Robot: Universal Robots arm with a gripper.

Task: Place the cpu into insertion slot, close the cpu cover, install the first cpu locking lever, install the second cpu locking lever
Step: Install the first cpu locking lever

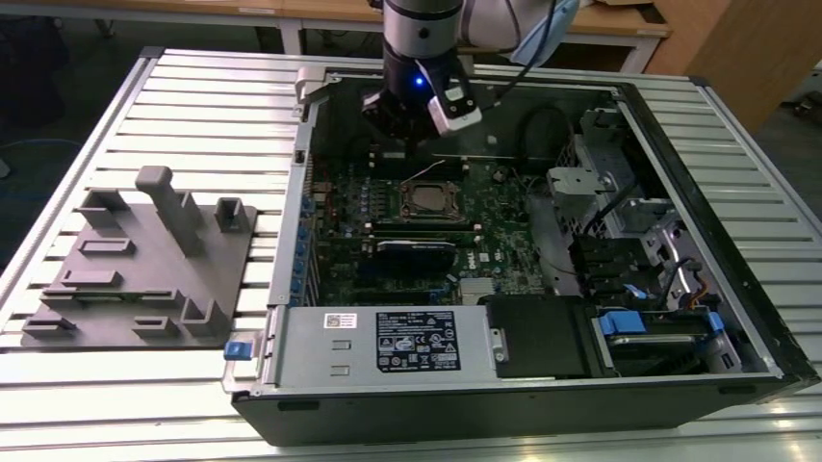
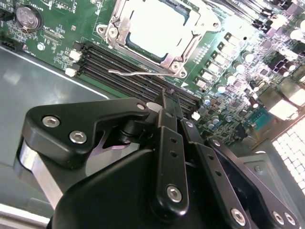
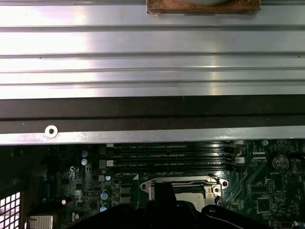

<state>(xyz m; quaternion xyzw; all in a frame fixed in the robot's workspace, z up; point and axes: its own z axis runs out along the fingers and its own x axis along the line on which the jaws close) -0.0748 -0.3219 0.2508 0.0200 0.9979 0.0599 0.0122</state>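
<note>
Your cpu [image 2: 153, 24] sits in the insertion slot [image 2: 108, 31] under the cpu cover [image 2: 188, 45]; the gripper [image 2: 167, 98] hangs near, jaws closed, empty. The unlatched locking lever [image 2: 127, 72] could slip off them and spring back.

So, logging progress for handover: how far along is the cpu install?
Done: the cpu sits seated, the cpu cover looks lowered over it. In hand: nothing; the gripper hovers beside a locking lever sticking out unlatched. Left: latching the levers.
</note>
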